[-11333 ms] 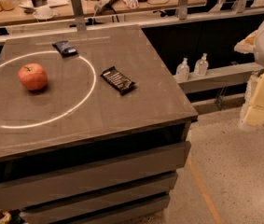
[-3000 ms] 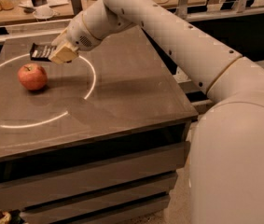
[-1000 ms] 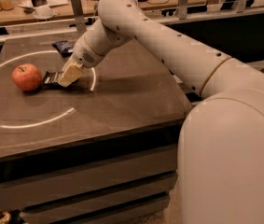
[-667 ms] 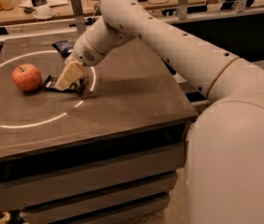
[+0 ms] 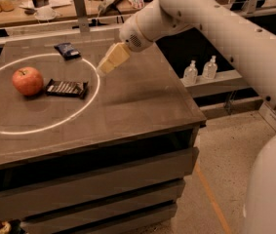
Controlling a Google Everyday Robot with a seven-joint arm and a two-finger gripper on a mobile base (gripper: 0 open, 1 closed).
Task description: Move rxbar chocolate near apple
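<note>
One rxbar chocolate (image 5: 67, 87) lies flat on the worktop (image 5: 142, 106) just beside the apple (image 5: 28, 81), long axis pointing at it, while the end effector (image 5: 104, 66) hangs beyond the bar's far end, carrying nothing, though I cannot tell whether spread or closed.

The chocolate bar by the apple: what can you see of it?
The rxbar chocolate is a slim, flat, dark wrapper with rows of pale lettering. It lies flat on the table, inside the white ring, just right of the apple. Nothing holds it; the gripper hovers above the table to its right.
</note>
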